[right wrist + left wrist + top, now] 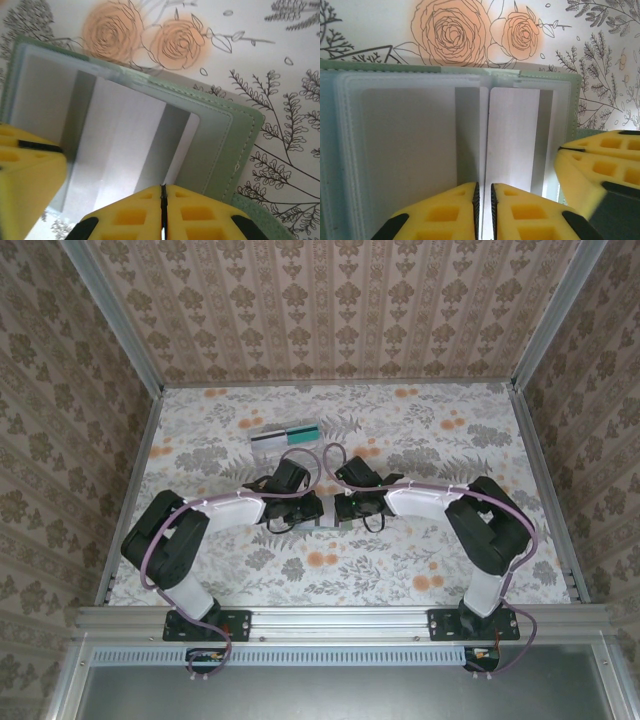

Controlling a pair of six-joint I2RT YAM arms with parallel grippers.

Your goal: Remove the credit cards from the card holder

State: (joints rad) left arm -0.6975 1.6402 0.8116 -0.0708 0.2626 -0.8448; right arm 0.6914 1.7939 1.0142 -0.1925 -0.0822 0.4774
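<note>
The green card holder [325, 527] lies open on the flowered table between both grippers, with clear sleeves over its pale inner faces [575, 100] [225, 150]. A white credit card [512, 135] with a grey stripe [125, 140] sits in the right half, one rounded corner showing. My left gripper [483, 187] [310, 508] hangs just over the holder's middle. Its jaws are a narrow slit apart, with the thin edge of a sleeve or card running into the slit. My right gripper [162, 187] [340, 508] is nearly shut at the card's near edge; whether it pinches anything is hidden. Each wrist view shows the other gripper's yellow fingers [600, 165] [25, 180].
Two loose cards, one grey-white [268, 437] and one teal [300, 433], lie side by side in a clear plastic tray beyond the grippers. Patterned walls with metal rails [135, 470] close in the table on the left, right and back.
</note>
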